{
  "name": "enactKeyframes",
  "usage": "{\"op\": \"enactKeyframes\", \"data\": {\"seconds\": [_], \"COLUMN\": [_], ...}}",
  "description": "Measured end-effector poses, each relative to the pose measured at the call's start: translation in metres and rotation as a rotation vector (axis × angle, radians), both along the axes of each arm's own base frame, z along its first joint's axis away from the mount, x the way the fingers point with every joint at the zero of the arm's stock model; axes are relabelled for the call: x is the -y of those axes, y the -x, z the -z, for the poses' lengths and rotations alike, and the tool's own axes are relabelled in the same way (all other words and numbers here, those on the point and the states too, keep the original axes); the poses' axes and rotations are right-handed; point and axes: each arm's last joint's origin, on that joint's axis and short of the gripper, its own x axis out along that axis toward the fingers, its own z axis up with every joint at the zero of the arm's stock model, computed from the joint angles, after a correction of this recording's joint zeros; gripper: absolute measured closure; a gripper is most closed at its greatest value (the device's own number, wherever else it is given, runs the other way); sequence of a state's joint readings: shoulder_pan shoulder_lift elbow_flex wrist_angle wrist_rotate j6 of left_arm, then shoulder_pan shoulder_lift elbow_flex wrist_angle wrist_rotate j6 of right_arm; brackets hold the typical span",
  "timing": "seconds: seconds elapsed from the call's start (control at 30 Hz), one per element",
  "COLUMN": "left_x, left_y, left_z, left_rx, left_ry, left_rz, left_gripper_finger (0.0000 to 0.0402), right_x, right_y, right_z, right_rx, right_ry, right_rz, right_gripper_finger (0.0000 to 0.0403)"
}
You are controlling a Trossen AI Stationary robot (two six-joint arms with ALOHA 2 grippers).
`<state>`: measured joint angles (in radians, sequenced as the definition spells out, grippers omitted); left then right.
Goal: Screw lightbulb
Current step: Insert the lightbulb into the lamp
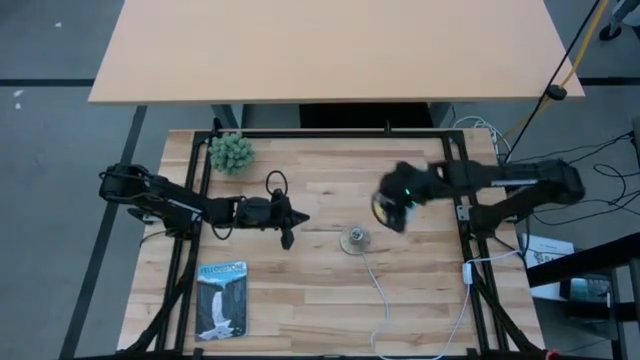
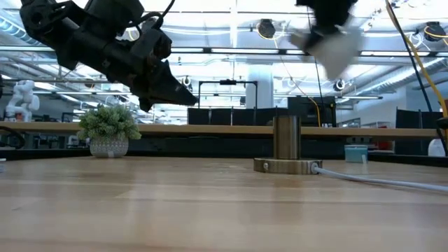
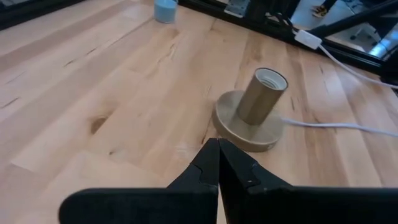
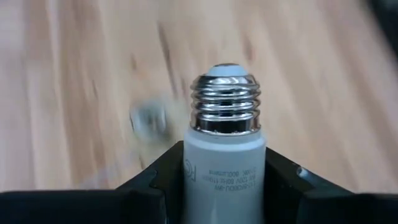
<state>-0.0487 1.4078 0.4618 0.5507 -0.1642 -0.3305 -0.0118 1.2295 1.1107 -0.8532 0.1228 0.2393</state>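
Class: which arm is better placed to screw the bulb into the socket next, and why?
Right. The right gripper already holds the lightbulb, screw end forward, in the air near the socket. The left gripper is shut on nothing, hovering on the socket's other side.

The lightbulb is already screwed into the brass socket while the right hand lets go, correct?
No. The low view shows the socket empty; the lightbulb is in the air, gripped by the right hand, as its wrist view shows.
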Motion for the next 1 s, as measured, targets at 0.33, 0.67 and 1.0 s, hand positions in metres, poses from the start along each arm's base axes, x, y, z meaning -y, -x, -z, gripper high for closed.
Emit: {"op": "enactKeyframes", "data": {"seconds": [0.33,0.67,1.0], "left_x": [-0.001,-0.003,-0.008], "left_y": [0.000,0.000,0.000], "left_z": [-0.001,-0.001,-0.001], "left_rx": [0.006,0.012,0.003], "left_ry": [-0.016,-0.027,-0.047], "left_rz": [-0.042,-0.060,-0.073], "left_gripper_finger": [0.0401,0.0401,0.0401], "right_x": [-0.028,-0.044,-0.053], "right_y": [0.045,0.029,0.024], "right_z": [0.077,0.118,0.136], "right_rx": [-0.220,-0.411,-0.485], "right_ry": [-0.046,0.074,0.032], "right_rz": [-0.172,-0.594,-0.607], "right_gripper_finger": [0.0261,0.0261,0.0194]}}
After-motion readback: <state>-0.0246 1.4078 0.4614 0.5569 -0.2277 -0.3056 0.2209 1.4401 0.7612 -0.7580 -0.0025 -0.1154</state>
